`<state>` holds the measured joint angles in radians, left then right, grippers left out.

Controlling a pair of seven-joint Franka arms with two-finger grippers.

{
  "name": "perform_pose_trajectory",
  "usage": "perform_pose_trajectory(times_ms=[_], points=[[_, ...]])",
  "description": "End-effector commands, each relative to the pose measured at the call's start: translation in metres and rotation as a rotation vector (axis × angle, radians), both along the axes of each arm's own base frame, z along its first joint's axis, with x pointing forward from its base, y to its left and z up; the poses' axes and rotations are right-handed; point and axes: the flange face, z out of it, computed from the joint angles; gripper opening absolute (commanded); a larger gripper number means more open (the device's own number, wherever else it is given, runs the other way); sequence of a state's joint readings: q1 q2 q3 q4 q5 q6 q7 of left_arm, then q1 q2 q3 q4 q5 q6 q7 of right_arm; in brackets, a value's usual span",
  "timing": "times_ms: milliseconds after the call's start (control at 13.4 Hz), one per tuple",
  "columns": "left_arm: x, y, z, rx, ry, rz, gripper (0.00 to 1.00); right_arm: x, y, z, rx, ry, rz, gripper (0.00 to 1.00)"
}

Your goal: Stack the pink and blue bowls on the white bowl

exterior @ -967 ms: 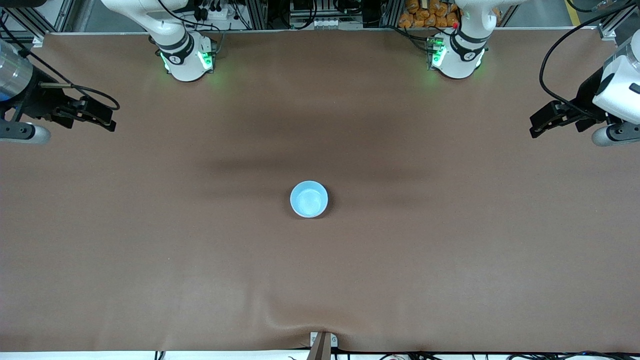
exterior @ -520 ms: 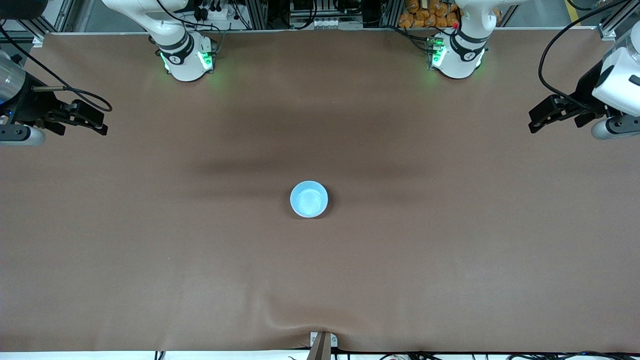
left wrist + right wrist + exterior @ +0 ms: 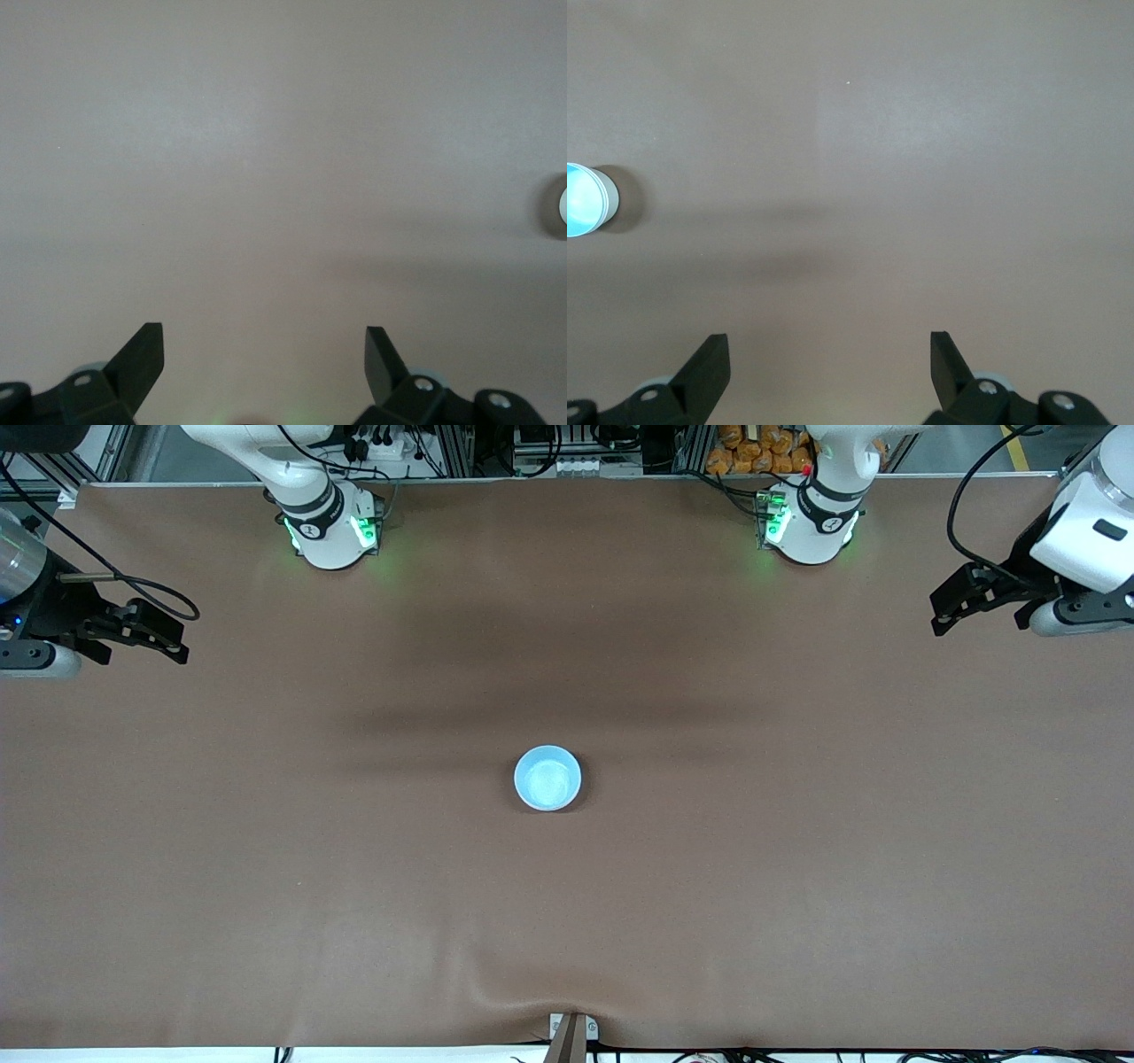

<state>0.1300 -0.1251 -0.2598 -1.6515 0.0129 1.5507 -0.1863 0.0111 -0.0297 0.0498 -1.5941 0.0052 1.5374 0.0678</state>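
A light blue bowl [image 3: 547,778] stands upright in the middle of the table. It also shows at the edge of the right wrist view [image 3: 583,201], and a sliver of it in the left wrist view [image 3: 562,206]. No pink bowl and no white bowl show apart from it; whether they lie under it is hidden. My left gripper [image 3: 937,613] is open and empty over the left arm's end of the table, with bare table between its fingers [image 3: 263,341]. My right gripper [image 3: 180,640] is open and empty over the right arm's end, also with bare table between its fingers [image 3: 828,350].
The brown table cover [image 3: 567,921] has a wrinkle near its edge nearest the front camera, above a small bracket [image 3: 571,1032]. The two arm bases [image 3: 330,531] [image 3: 811,527] stand along the edge farthest from that camera.
My left gripper has drawn away toward the bases' edge of the table. My right gripper drew back toward its end of the table, then held still. The blue bowl has not moved.
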Motion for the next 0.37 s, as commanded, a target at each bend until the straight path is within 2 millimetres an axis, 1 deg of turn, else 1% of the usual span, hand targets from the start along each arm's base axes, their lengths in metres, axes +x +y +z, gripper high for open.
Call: perform_pose_trajectory(times_ms=[0, 149, 297], points=[[-0.004, 0.01, 0.007, -0.015, -0.027, -0.079, 1.0, -0.007, -0.003, 0.006, -0.026, -0.015, 0.011, 1.0], [0.001, 0.023, 0.016, -0.025, -0.037, -0.085, 1.0, -0.007, -0.002, 0.006, -0.024, -0.016, 0.013, 1.0], [0.001, 0.022, 0.019, -0.05, -0.032, -0.082, 1.0, -0.007, -0.002, 0.006, -0.023, -0.018, 0.013, 1.0]])
